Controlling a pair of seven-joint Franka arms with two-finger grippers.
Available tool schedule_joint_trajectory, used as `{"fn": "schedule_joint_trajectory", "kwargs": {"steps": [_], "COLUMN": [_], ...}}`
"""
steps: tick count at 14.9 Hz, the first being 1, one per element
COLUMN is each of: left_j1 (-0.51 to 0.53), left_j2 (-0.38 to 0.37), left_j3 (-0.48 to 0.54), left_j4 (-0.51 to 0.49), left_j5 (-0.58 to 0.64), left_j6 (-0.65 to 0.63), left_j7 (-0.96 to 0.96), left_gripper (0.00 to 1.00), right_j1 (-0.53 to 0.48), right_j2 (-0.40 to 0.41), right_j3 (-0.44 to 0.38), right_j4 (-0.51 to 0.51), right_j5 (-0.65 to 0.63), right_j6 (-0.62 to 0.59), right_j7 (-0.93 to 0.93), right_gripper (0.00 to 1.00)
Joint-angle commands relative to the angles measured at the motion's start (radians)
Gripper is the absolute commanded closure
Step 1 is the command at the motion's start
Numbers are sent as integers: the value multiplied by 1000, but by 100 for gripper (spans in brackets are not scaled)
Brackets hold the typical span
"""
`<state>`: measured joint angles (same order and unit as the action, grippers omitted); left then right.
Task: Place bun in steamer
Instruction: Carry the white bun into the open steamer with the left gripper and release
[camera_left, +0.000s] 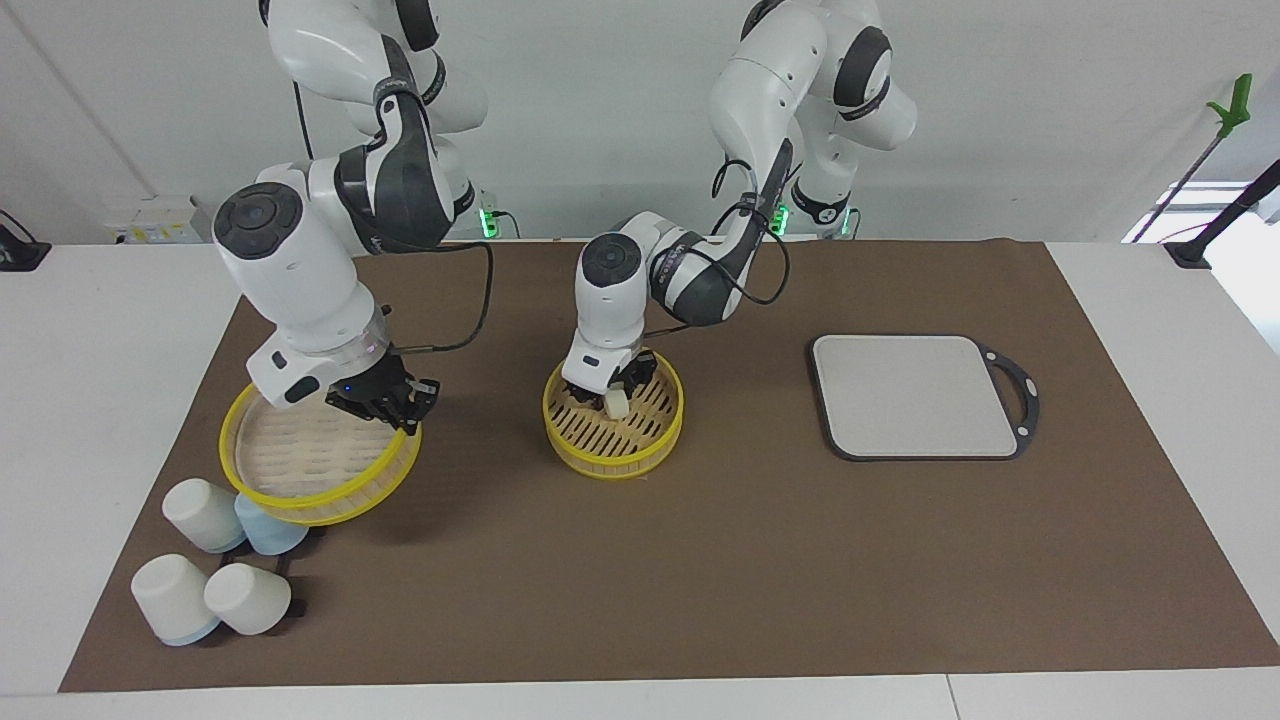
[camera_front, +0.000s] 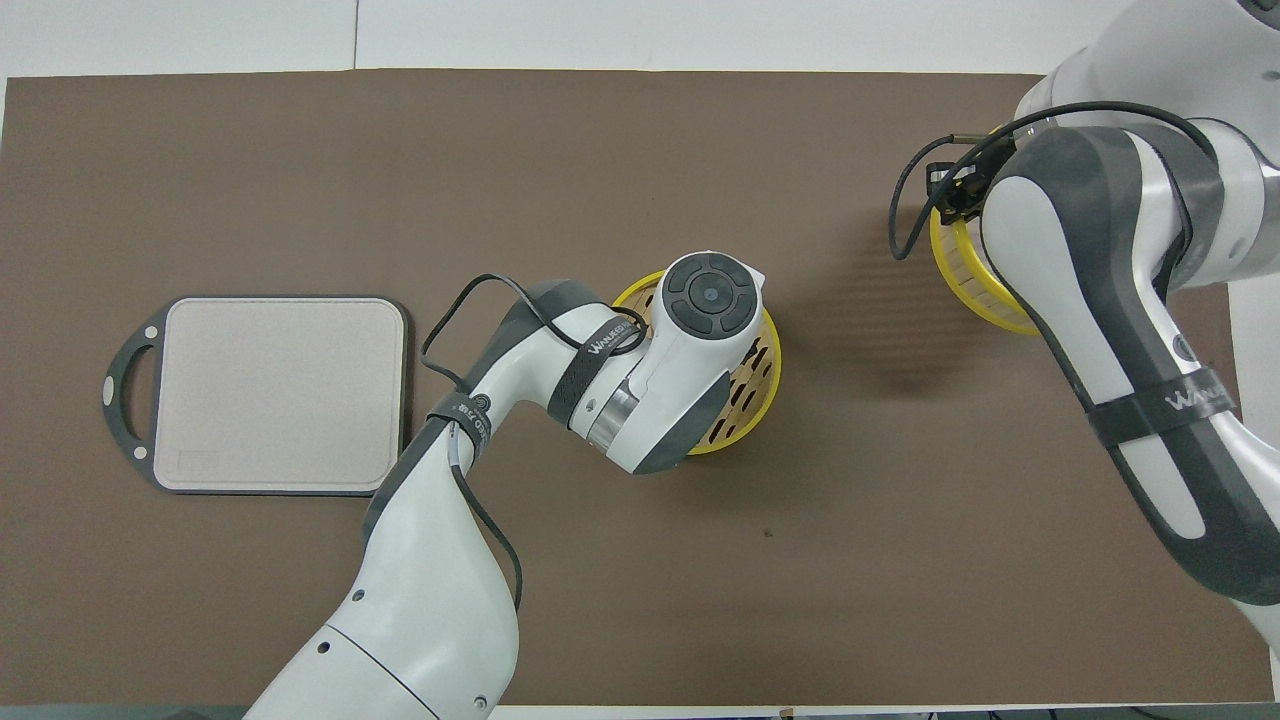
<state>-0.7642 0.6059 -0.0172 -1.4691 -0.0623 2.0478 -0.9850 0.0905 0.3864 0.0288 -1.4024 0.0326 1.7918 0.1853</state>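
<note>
The steamer (camera_left: 612, 462) is a round yellow-rimmed basket with a slatted floor, at the middle of the brown mat. My left gripper (camera_left: 612, 393) reaches down inside it, opening around the small off-white bun (camera_left: 619, 403), which is low over the slats. In the overhead view my left arm covers the bun and most of the steamer (camera_front: 764, 392). My right gripper (camera_left: 392, 404) is shut on the rim of the matching lid tier (camera_left: 310, 465) and holds it tilted above the mat at the right arm's end. The lid's rim also shows in the overhead view (camera_front: 957, 277).
Three white upturned cups (camera_left: 203, 513) (camera_left: 172, 597) (camera_left: 247, 597) and a pale blue one (camera_left: 272, 536) stand under and beside the raised lid, farther from the robots. A grey rectangular board (camera_left: 915, 395) with a dark handled frame lies toward the left arm's end (camera_front: 280, 392).
</note>
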Motion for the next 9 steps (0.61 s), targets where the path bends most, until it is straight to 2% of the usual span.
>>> {"fn": "schedule_joint_trajectory", "kwargs": {"steps": [1, 4, 7, 9], "left_j1": [-9, 26, 123, 204], "left_j2": [-20, -92, -222, -294], "left_j3": [16, 32, 37, 37], "left_j4": [4, 4, -14, -19], "left_j5": [4, 4, 16, 19], "left_j6": [-38, -96, -199, -267], "left_j7": [-20, -20, -17, -1], "left_gripper": [0, 0, 0, 0], "right_j1": [-15, -14, 3, 38], "right_j2": [-46, -46, -49, -50], "right_j3": [8, 10, 8, 8], "right_j4": [-52, -52, -56, -67], "right_j5": [16, 16, 16, 16], "right_j6": [29, 26, 20, 31], "right_j7": [-43, -37, -18, 67], "right_gripper": [100, 100, 100, 100]}}
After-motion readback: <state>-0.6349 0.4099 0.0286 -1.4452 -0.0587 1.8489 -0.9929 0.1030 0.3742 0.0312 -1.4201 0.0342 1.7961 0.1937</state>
